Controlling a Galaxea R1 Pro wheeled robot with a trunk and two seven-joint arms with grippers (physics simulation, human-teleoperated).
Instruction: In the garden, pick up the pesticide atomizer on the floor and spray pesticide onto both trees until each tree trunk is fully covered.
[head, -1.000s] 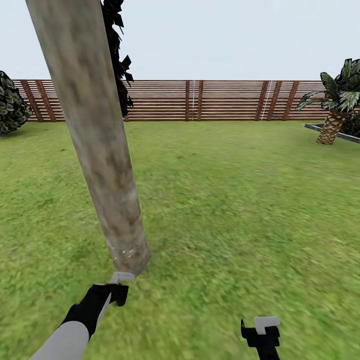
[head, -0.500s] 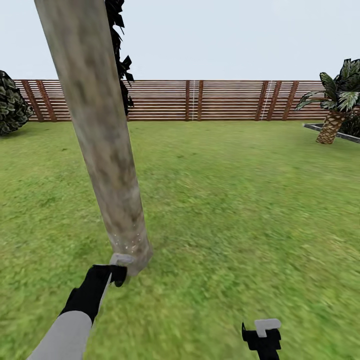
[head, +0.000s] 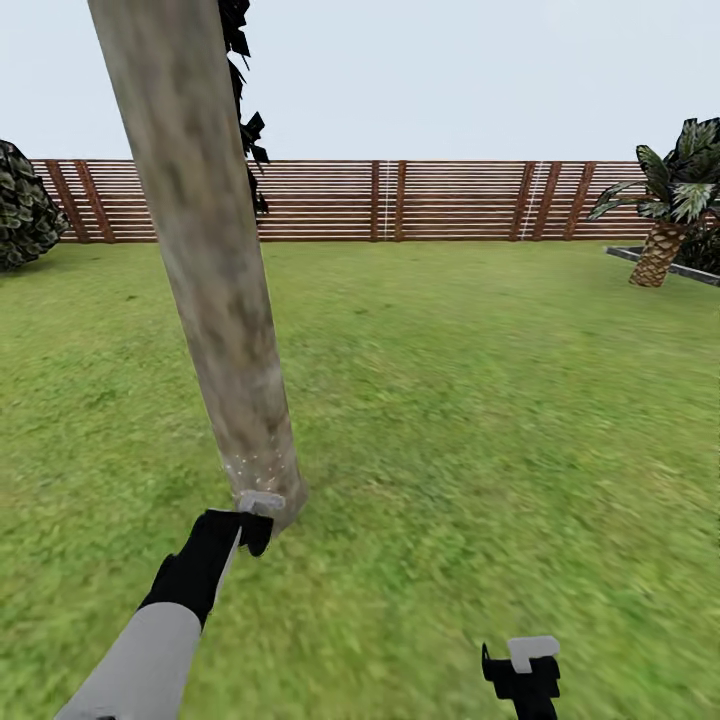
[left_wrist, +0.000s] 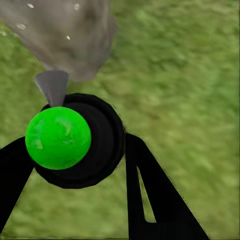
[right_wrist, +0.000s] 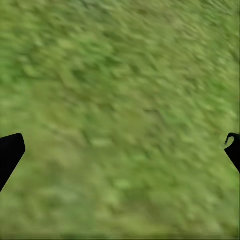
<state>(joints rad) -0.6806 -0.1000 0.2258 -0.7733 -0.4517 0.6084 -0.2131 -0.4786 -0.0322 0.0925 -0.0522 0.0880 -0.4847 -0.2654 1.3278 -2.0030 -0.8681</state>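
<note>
One thick mottled beige-grey tree trunk (head: 215, 300) leans up from the grass (head: 450, 420) at the left. My left gripper (head: 252, 515) is at the trunk's base, shut on the pesticide atomizer (left_wrist: 100, 150). In the left wrist view the atomizer is a round black body with a green ball and a grey cone nozzle. The nozzle points at the trunk's foot (left_wrist: 65, 35), where small white specks (head: 250, 468) dot the bark. My right gripper (head: 528, 660) hangs low at the right over grass, its fingers (right_wrist: 10, 152) wide apart and open.
A brown slat fence (head: 450, 200) closes the far side of the lawn. A black-foliaged tree (head: 245, 110) stands behind the trunk and a dark bush (head: 20, 205) at far left. A low palm (head: 665, 215) stands by a grey kerb (head: 670, 266) at far right.
My left gripper, still holding the atomizer, has moved forward and closer to the trunk's base. The view has shifted slightly. My right gripper has stayed put.
</note>
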